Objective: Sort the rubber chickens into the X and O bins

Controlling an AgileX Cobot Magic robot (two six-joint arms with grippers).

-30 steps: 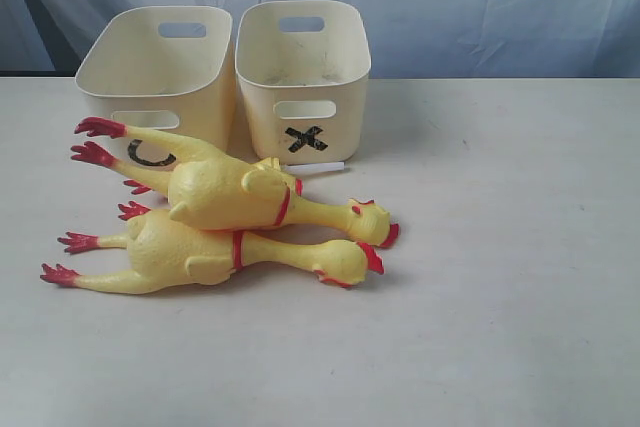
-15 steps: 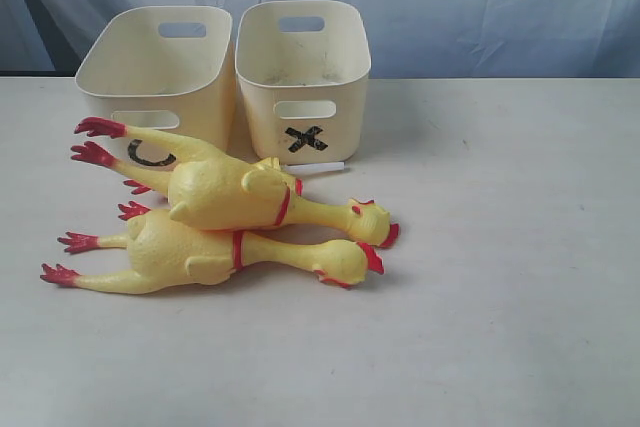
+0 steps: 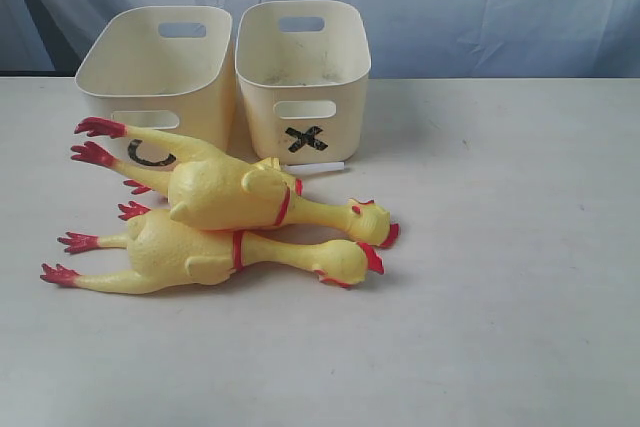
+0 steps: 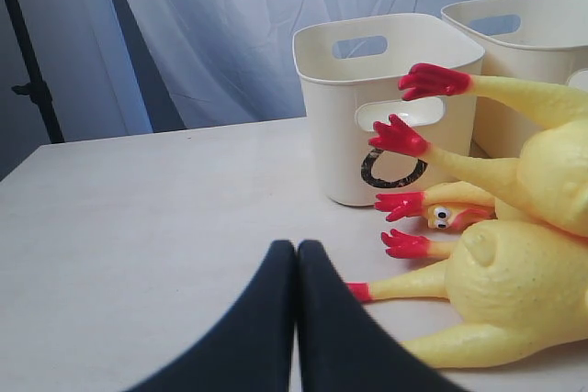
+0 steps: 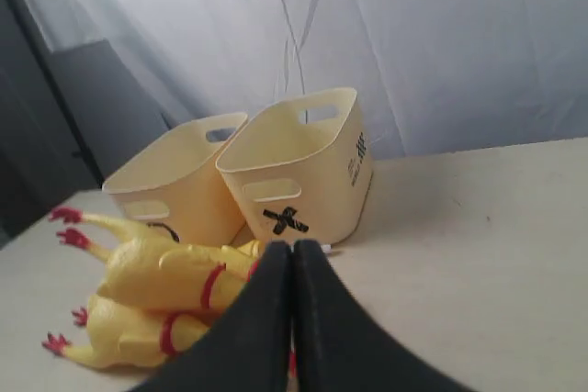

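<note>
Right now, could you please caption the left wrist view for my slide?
Left claw, shut, facing the O bin; two long rubber chickens and a smaller one's head lie near it.

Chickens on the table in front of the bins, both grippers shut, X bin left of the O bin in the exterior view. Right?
No, one slip: the exterior view shows the X bin right of the O bin. The rest holds: chickens on the table in front of the bins, left gripper and right gripper shut.
</note>
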